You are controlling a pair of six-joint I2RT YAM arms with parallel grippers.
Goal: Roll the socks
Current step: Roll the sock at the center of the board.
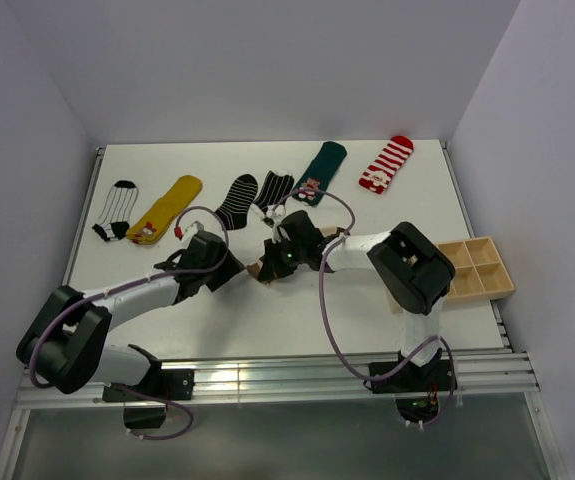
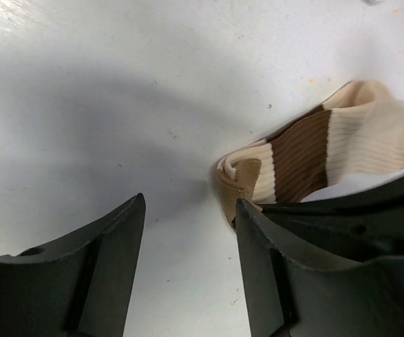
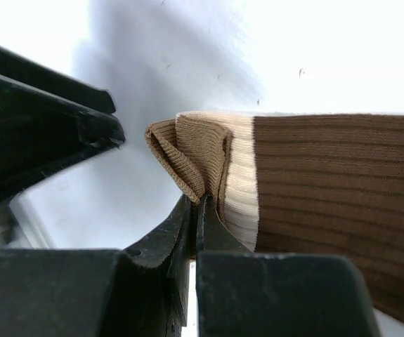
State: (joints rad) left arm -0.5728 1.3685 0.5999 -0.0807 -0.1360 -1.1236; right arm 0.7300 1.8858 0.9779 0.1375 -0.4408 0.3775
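Ribbed knit, soft and floppy, we judge: the sock [image 2: 328,151] lies on the counter [image 2: 117,84], its folded end, the best hold, pinched by our right claw [image 3: 196,225]; our left claw [image 2: 190,210] gapes just beside.

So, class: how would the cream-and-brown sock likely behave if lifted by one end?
Probably floppy: the sock bunches where the right gripper pinches it. Likely light and not slippery, given its thin ribbed knit.
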